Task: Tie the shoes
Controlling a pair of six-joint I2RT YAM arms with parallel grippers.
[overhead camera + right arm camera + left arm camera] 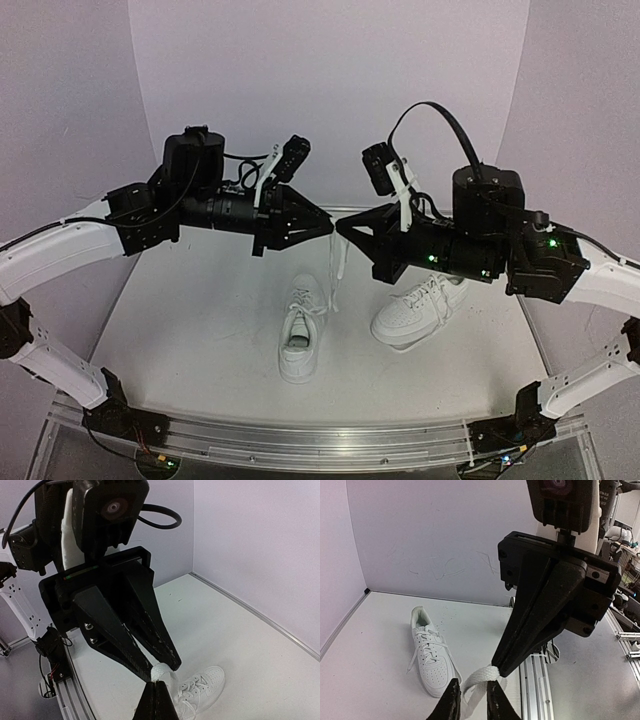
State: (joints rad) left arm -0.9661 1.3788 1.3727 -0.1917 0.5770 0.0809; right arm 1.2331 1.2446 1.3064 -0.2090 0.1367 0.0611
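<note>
We find the nearer shoe (298,340) and the other shoe (420,312) standing on the counter (200,330), neither showing a bow. One lace (334,272) rises from the nearer shoe to where both sets of fingers meet above. The left fingers (451,702) stand narrowly apart around it. The right fingers (535,625) are fully closed on it just beside them. No loop or knot is visible. We judge the tying barely begun, with the other shoe outstanding.

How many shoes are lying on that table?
2. The first white sneaker lies centrally; the second white sneaker lies to its right, its far end hidden beneath the right arm. No others show.
</note>
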